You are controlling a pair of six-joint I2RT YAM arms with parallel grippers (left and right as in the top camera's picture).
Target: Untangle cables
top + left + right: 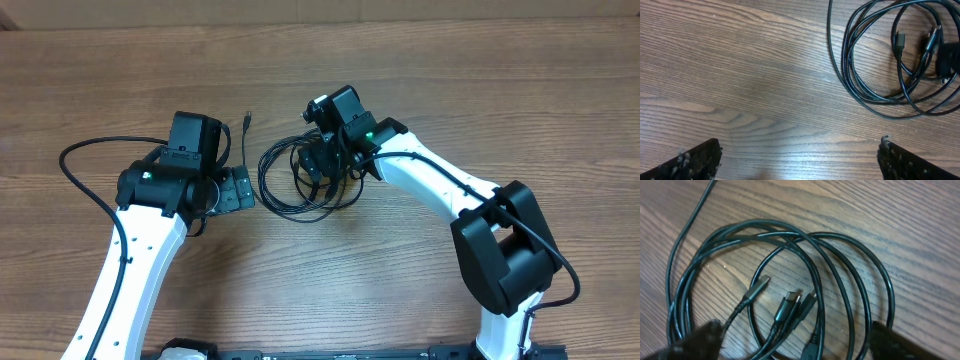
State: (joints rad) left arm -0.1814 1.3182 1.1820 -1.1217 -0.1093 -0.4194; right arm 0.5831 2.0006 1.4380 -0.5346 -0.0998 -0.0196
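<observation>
One tangled coil of cables (290,190) at centre overhead. Three plugs (794,299) visible inside it, one strand (247,140) trailing to upper left. Exact cable count unclear. Right end effector (797,342) wide open just above coil. Left end effector (797,159) wide open over surface (450,90), left of coil. Surface: brown wood grain, fills every frame.

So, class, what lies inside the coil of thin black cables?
Three small plug ends and bare brown wooden table lie inside the thin black cable coil. The right gripper covers the coil's far right part.
</observation>
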